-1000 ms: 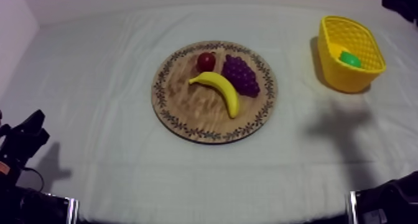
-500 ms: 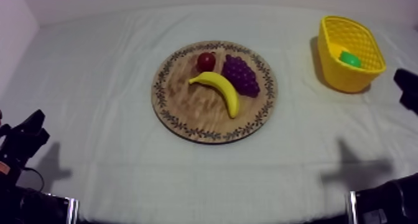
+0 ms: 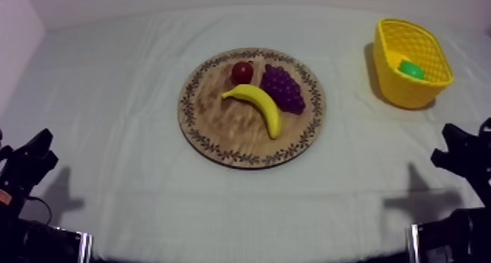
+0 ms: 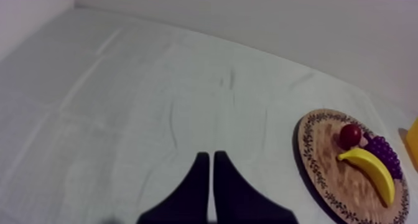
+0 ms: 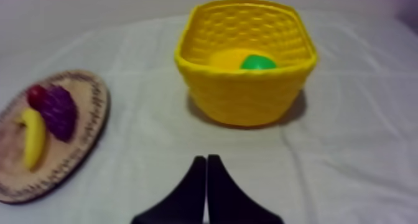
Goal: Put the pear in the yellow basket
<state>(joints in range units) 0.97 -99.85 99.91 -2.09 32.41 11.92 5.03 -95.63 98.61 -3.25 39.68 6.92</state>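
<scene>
The green pear (image 3: pixel 411 69) lies inside the yellow basket (image 3: pixel 409 92) at the far right of the table; the right wrist view shows the pear (image 5: pixel 258 63) low in the basket (image 5: pixel 249 97). The round wooden board (image 3: pixel 226 125) in the middle carries a banana (image 3: pixel 259 105), purple grapes (image 3: pixel 283 88) and a small red fruit (image 3: pixel 242 71). My right gripper (image 3: pixel 447 145) hangs at the right edge, nearer than the basket, and its fingers lie together as a wedge (image 5: pixel 206 158). My left gripper (image 3: pixel 40 143) rests at the lower left, shut on nothing (image 4: pixel 208 155).
Bare cloth lies between the board and the basket and all along the front. In the left wrist view the board (image 4: pixel 320 170) is at the right edge. A pale wall borders the table's left side.
My right arm has drawn back from the upper right by the basket, down the right edge to the lower right. The pear stays in the basket. The left arm is still.
</scene>
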